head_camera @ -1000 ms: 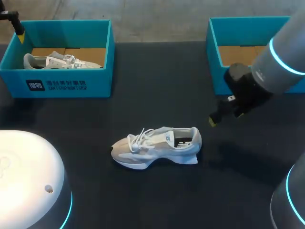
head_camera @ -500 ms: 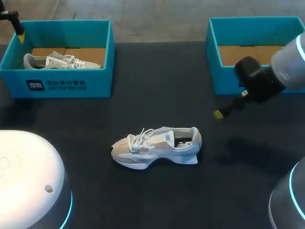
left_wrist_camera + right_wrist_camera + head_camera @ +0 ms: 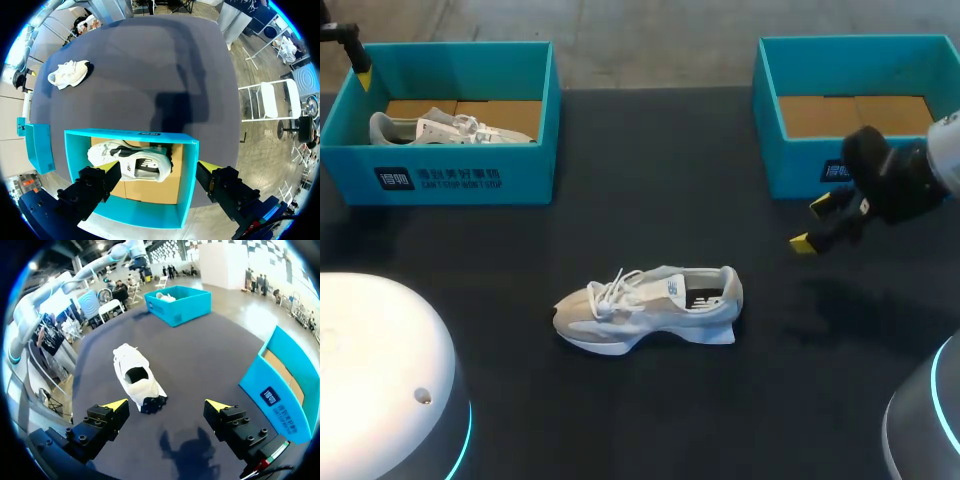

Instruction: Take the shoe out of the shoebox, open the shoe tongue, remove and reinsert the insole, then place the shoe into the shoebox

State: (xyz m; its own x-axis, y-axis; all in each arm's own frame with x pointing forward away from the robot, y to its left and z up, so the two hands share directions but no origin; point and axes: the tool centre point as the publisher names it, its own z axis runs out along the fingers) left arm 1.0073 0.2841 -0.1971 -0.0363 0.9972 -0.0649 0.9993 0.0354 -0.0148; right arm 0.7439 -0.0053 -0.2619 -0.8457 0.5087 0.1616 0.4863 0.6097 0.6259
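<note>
A pale grey sneaker (image 3: 650,308) with white laces lies on its sole mid-table, toe to the left; it also shows in the right wrist view (image 3: 136,375) and the left wrist view (image 3: 67,74). My right gripper (image 3: 817,226) hangs open to the sneaker's right, near the front of the right shoebox (image 3: 800,165), with nothing between its fingers (image 3: 167,405). My left gripper (image 3: 160,170) stands open above the left shoebox (image 3: 130,134), which holds a second sneaker (image 3: 132,162). In the head view only a yellow tip of the left gripper (image 3: 361,62) shows at that box's far left corner.
The left shoebox (image 3: 460,175) sits at the back left, its sneaker (image 3: 440,128) lying on brown card. The right shoebox (image 3: 285,385) holds only brown card. My arms' pale bases fill the near corners (image 3: 380,370).
My right gripper has drawn back to the right, away from the sneaker and toward the right shoebox, still open. The sneaker and the left arm have not moved.
</note>
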